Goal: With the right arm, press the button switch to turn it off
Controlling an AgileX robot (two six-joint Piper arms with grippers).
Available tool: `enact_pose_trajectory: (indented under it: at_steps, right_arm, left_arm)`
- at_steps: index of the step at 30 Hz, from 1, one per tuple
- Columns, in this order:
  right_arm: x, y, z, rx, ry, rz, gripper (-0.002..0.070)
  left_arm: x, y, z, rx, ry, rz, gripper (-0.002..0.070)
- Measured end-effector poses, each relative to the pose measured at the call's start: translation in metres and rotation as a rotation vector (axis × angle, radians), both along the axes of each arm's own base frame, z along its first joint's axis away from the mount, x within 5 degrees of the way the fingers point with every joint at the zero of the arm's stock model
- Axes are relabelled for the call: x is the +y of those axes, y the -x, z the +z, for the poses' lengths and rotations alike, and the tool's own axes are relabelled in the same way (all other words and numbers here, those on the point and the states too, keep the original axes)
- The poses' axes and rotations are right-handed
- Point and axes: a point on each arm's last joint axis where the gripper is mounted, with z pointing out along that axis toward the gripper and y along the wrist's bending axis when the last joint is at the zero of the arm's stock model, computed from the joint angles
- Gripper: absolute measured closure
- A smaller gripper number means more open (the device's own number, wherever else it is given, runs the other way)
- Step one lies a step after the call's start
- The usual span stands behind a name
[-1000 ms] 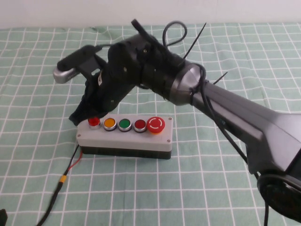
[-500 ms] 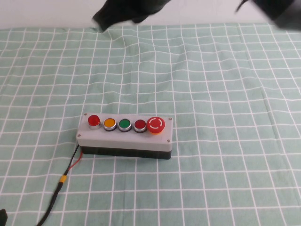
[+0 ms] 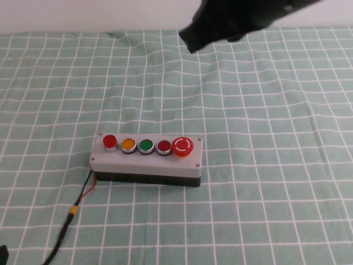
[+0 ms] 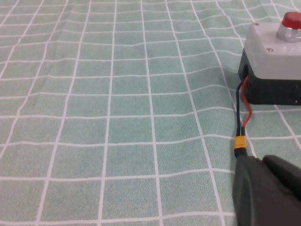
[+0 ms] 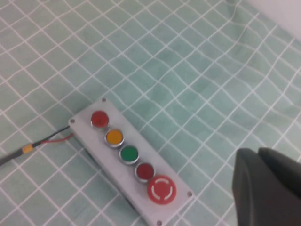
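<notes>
- The button switch (image 3: 146, 160) lies on the table (image 3: 265, 210), a little left of the middle and toward the near side, on a green cloth with white squares.
- It is a small grey box on a black base, with five round buttons in one row on top.
- From left to right the buttons are: the bright red end button (image 3: 110, 141), an orange one, a green one, a darker red one, and a big red mushroom button (image 3: 183, 146) at the right end.
- The red end button does not look lit (as far as I can see).
- A red and black cable (image 3: 83, 193) leaves the left end of the box and runs toward the near left corner, with a yellow connector (image 3: 73, 210) on it.
- The right arm (image 3: 242, 19) is high at the far edge, right of the middle, well apart from the switch and touching nothing.
- The right pincer (image 5: 268, 188) shows only as a dark shape in its wrist view; its fingers are together.
- The left pincer (image 4: 265, 190) is low at the near left, well short of the cable's connector; its fingers appear together, holding nothing.
</notes>
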Motion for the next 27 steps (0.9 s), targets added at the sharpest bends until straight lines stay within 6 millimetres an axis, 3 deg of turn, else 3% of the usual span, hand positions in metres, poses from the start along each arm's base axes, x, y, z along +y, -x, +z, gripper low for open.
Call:
enact_pose_trajectory:
  at_steps: [15, 27]
  right_arm:
    - [-0.104, 0.104, -0.100, 0.092, -0.085, -0.068, 0.0692]
    - [-0.187, 0.187, -0.110, 0.042, -0.211, -0.073, 0.0692]
  left_arm:
    - [0.000, 0.000, 0.000, 0.000, 0.000, 0.000, 0.0678]
    - [0.000, 0.000, 0.000, 0.000, 0.000, 0.000, 0.0678]
